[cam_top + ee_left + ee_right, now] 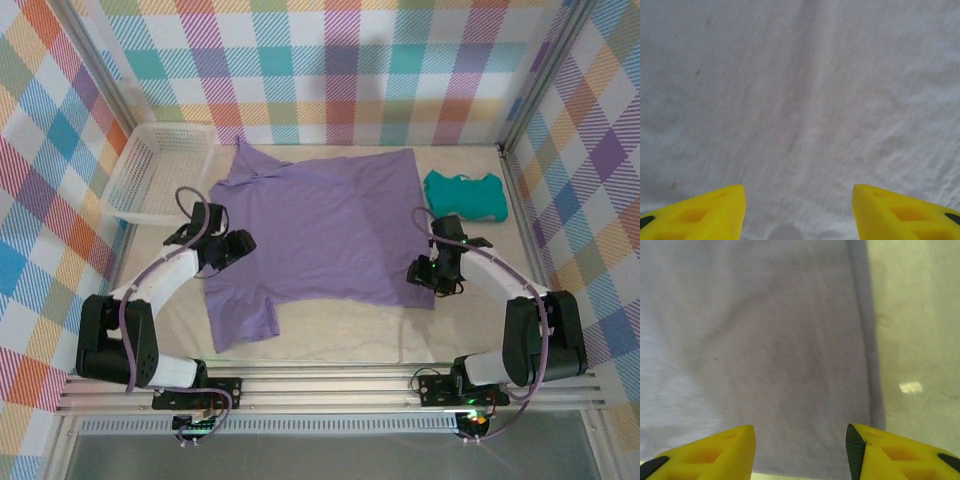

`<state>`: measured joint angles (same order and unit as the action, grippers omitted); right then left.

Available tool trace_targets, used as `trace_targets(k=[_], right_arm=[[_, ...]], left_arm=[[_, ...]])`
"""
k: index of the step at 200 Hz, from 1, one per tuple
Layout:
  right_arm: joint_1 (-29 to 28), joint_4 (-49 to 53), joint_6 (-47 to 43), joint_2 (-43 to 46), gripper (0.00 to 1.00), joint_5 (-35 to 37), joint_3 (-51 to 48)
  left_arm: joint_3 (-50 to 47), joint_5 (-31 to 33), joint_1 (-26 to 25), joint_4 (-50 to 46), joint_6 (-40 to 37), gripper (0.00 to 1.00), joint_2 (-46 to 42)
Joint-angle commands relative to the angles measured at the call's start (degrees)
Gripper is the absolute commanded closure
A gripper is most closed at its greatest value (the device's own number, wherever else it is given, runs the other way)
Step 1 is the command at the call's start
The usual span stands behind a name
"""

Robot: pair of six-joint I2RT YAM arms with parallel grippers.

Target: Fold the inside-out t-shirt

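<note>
While L claw (238, 246) & R claw (420, 272) gape apart, t-shirt (320, 225) lies flat under both

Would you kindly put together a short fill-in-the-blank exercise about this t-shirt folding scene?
The t-shirt lying spread out flat is ___ in colour.
In the top view, the folded teal garment lies off the shirt's ___ edge.
The white basket stands at the far ___ corner of the table.
The right end effector has ___ fingers.
Missing words: purple; right; left; yellow.
</note>
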<state>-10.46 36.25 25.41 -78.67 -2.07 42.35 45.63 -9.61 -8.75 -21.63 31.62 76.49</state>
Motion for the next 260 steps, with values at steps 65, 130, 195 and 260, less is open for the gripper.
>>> trace_targets(k=[65,130,195,260], right_arm=[[0.6,4.8,4.7,0.8,0.48,5.8,-2.0],[0.8,2.2,5.2,-3.9,0.58,2.6,-3.2],[0.8,-0.7,3.7,-0.9,0.94,0.7,-2.7],[0.8,-2.8,2.4,0.1,0.99,-1.1,-0.8]], left_arm=[[-1.6,2.4,-0.7,-8.7,-1.2,0.41,-8.9],[-1.8,2.6,-0.7,-12.9,-2.0,0.41,-10.0],[-8.4,9.0,-0.7,-20.9,3.9,0.41,-16.6],[-15.9,9.2,-3.1,-25.4,14.2,0.43,-19.3]])
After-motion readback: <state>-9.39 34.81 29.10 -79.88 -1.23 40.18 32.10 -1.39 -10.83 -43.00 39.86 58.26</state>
